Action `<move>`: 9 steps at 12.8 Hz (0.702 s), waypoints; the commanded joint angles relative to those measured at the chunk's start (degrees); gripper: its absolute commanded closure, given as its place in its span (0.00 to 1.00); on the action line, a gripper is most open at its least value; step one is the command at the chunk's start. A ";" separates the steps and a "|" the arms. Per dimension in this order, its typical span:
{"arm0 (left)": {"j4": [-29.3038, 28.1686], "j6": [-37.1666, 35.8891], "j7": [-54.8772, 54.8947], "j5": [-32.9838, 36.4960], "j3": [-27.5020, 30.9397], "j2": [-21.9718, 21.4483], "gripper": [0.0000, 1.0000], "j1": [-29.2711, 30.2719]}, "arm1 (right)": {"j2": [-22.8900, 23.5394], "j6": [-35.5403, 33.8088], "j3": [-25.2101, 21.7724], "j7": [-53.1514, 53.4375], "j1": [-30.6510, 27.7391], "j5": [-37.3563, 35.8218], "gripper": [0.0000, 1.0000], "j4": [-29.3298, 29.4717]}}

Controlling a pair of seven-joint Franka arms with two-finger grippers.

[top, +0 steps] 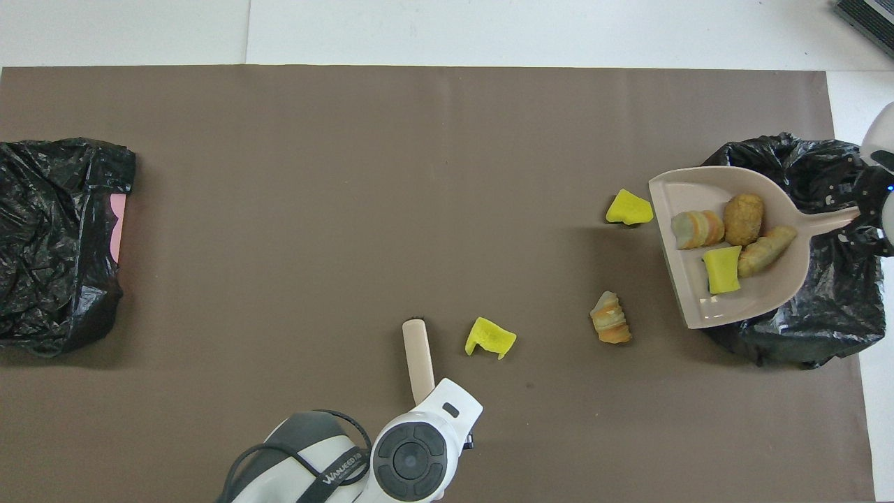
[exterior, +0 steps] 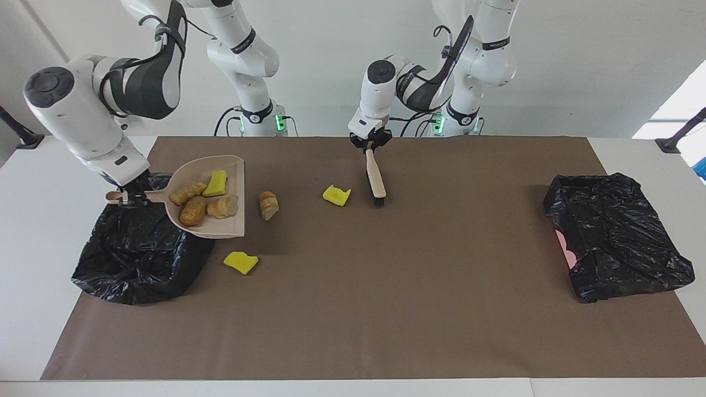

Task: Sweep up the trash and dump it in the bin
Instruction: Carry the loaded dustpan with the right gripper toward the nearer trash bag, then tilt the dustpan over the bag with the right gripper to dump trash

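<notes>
The right gripper (exterior: 128, 197) is clamped on the handle of the dustpan (exterior: 212, 196), carried over the edge of the bin (exterior: 138, 251) with four pieces of trash (exterior: 205, 199) in it. Its long axis runs along the table, mouth pointing away from the bin, so tipping could spill pieces onto the mat (exterior: 386, 286). The left gripper (exterior: 368, 144), closed on the brush (exterior: 375, 179), waits.

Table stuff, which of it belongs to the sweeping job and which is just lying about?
In the job:
dustpan with four trash pieces, held by right gripper
brush, held by left gripper
three loose pieces
bin under the dustpan

Lying about:
second black bin
brown mat
</notes>
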 commanded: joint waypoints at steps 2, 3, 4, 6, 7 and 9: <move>0.21 1.48 0.60 0.58 0.95 1.17 0.74 -1.09 | 0.75 -0.08 0.61 -1.89 -5.25 -3.09 1.00 2.18; 0.47 0.96 0.95 0.58 0.95 1.09 0.63 -0.92 | 0.75 1.57 0.61 -1.81 -6.30 -5.98 1.00 2.18; 0.47 0.61 1.82 0.58 1.03 1.00 0.58 -0.65 | 0.66 3.77 0.61 -1.72 -7.18 -8.36 1.00 2.01; 0.47 0.34 3.23 0.58 1.21 0.74 0.19 -0.48 | 0.66 6.67 0.52 -1.28 -8.42 -11.01 1.00 1.74; 0.65 0.34 4.45 0.67 1.65 0.04 0.00 0.13 | 0.66 8.08 0.52 -0.93 -8.68 -12.76 1.00 1.39; 3.45 -2.89 5.69 0.93 1.56 -0.23 0.00 3.82 | 0.57 9.14 0.52 1.25 -8.60 -16.45 1.00 1.13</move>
